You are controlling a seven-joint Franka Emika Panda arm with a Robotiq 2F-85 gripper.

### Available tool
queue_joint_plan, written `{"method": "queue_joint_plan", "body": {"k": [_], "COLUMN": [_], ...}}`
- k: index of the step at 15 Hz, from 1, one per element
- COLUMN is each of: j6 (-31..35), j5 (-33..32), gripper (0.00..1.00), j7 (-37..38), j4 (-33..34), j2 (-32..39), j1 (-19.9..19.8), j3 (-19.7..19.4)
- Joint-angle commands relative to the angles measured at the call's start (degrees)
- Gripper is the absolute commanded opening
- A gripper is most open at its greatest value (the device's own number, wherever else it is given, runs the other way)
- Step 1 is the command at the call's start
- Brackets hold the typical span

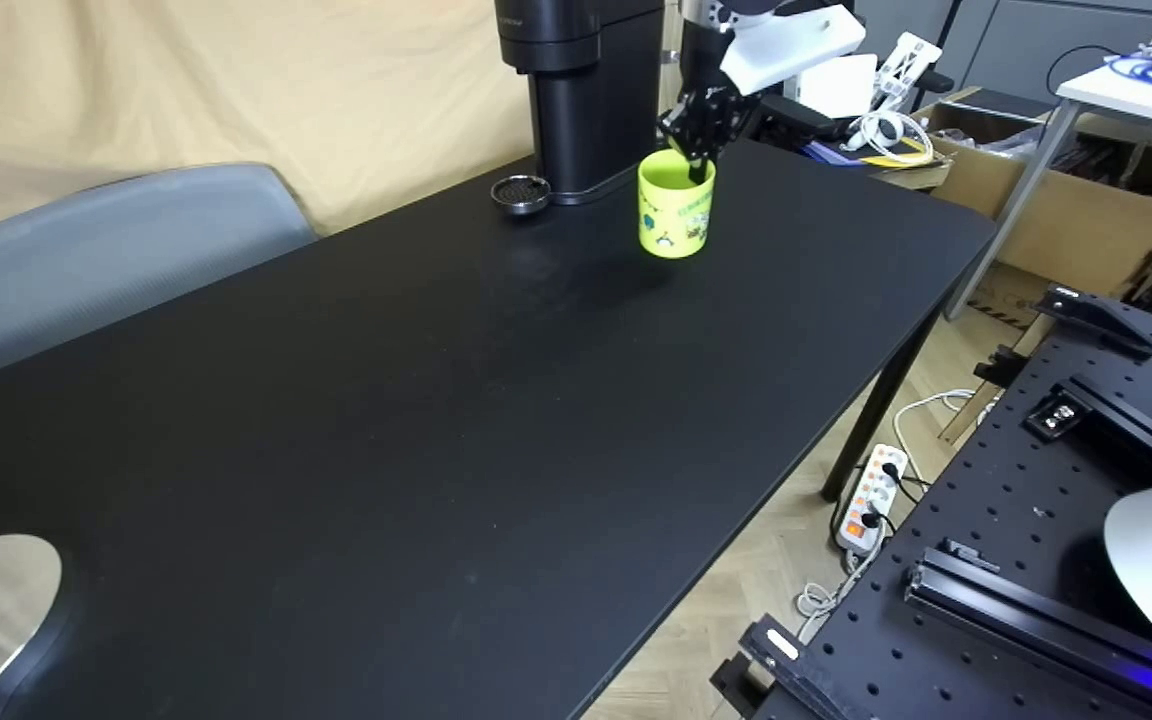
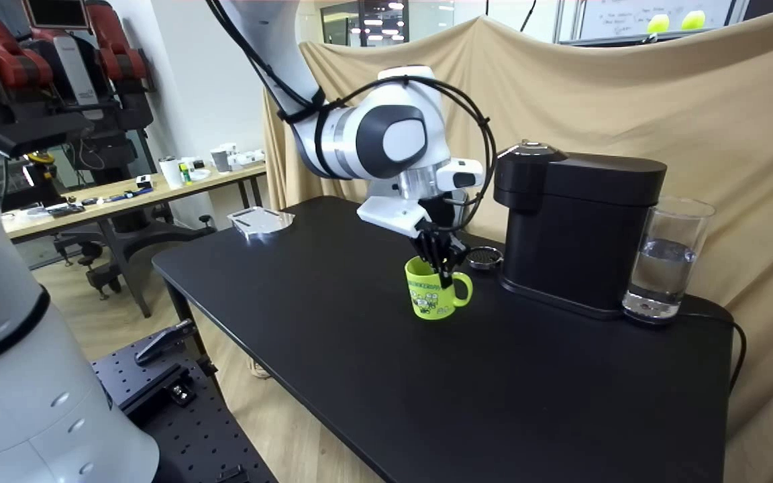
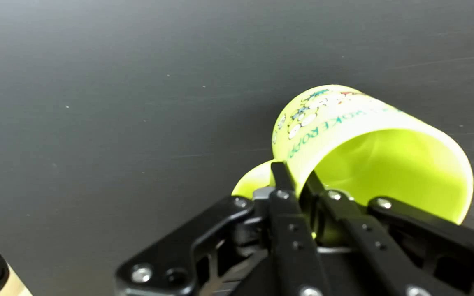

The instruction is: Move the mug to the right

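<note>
The mug (image 1: 669, 222) is bright yellow-green with printed figures, and it shows in both exterior views. In an exterior view the mug (image 2: 427, 296) has its handle on the coffee machine side. In the wrist view the mug (image 3: 327, 115) has its opening towards the lower right. My gripper (image 3: 296, 170) is shut on the mug's wall beside the handle. One finger is inside the cup, the other outside, between wall and handle. The gripper (image 1: 699, 168) comes down from above; it also shows in an exterior view (image 2: 445, 276). I cannot tell whether the mug's base touches the table.
The black table (image 1: 456, 400) lies below. A black coffee machine (image 2: 574, 235) with a small round drip tray (image 2: 485, 257) stands at the curtain side. A glass container with water (image 2: 661, 268) stands beside it. A silver tray (image 2: 262, 220) lies at the table's far end.
</note>
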Motion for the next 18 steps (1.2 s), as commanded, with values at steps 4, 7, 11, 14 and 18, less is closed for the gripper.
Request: {"method": "queue_joint_plan", "body": {"k": [4,7,11,14,18], "j6": [3.1,3.1,3.2,3.0,2.6], "j5": [4.4,11.0,18.9,22.4,24.1], "gripper": [0.02,0.02,0.02,0.36,0.52], "j7": [-0.1,-3.6,-9.2,-12.3,-14.4], "j4": [-2.6,-2.7,-2.4,-2.3,-2.0], "j2": [0.3,1.7,3.0,3.4,3.3], "j1": [-5.2,-8.3,-12.2,-14.2,-15.5], "j3": [0.1,3.2,7.6,9.7,10.8]}}
